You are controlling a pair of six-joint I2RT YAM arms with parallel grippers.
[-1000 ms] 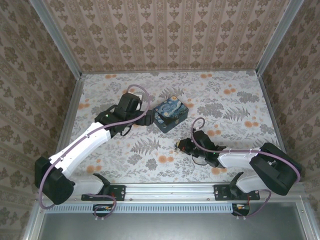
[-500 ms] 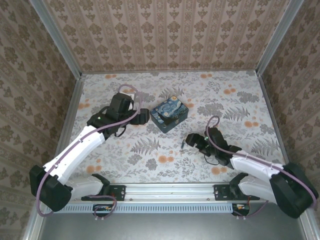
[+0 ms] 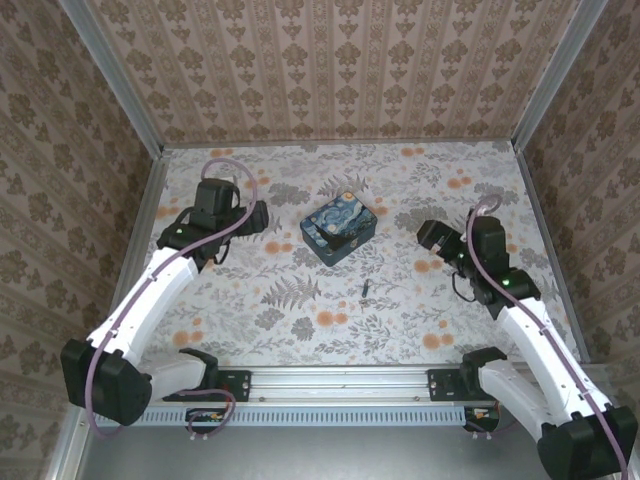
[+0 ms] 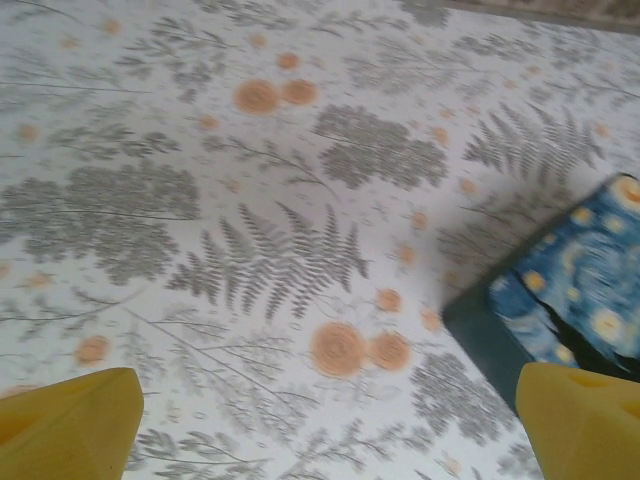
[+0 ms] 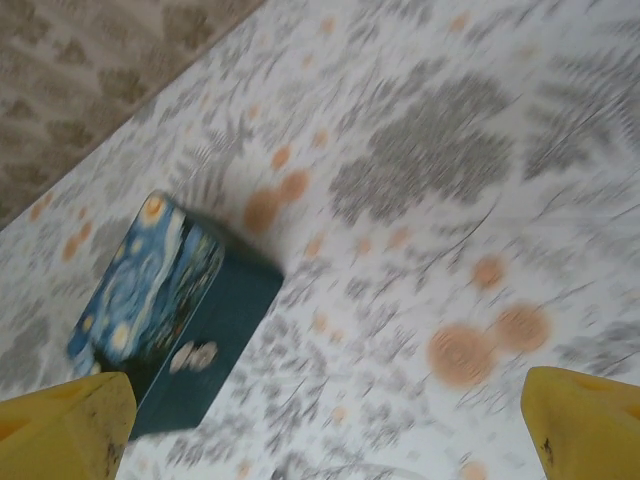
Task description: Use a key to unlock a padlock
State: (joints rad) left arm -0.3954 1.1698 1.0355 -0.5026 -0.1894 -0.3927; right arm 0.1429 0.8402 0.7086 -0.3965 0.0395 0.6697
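Key (image 3: 365,290) lying loose, untouched
Long axis near-to-far; it sits near-left of the right gripper (image 3: 428,236), farther from the left gripper (image 3: 256,216); both have fingers apart

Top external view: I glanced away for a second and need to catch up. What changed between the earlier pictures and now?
Both arms pulled back. The left gripper drew leftward, away from the painted box. The right gripper withdrew rightward and toward the far wall, leaving the key lying alone on the table where that gripper had been. Both grippers are open now. The box stayed put.
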